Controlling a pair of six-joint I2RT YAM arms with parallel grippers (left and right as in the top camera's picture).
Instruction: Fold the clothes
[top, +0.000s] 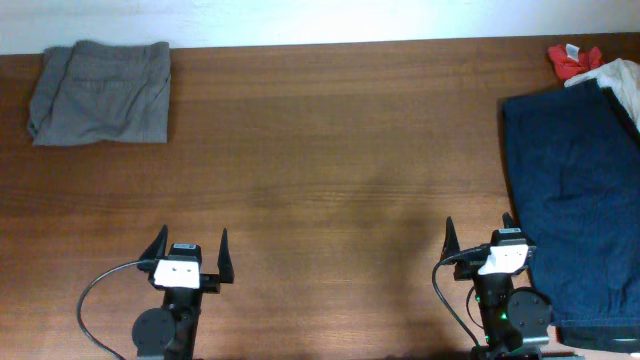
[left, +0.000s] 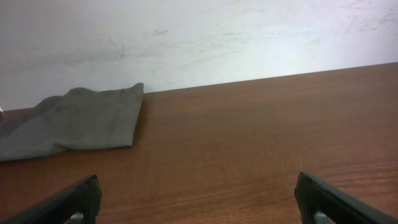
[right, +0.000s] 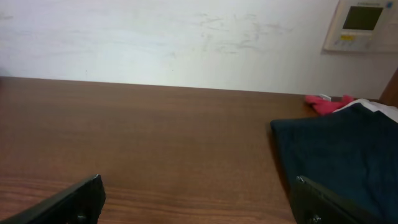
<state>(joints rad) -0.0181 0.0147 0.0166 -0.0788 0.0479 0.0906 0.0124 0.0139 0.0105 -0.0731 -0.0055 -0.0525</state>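
My left gripper (top: 192, 248) sits at the near edge of the table (top: 330, 150), jaws spread wide and holding nothing. My right gripper (top: 480, 240) is just as wide apart and empty, just beside the navy garment (top: 575, 190), which lies flat along the right side. The shorts (top: 100, 92) lie folded in the far left corner, well apart from both grippers. A red cloth (top: 572, 62) and a white cloth (top: 622, 82) lie at the far right.

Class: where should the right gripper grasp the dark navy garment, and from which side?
Pinch the left edge of the dark navy garment, coming from its left over the table: it lies flat, and that edge sits exposed by the open right gripper.
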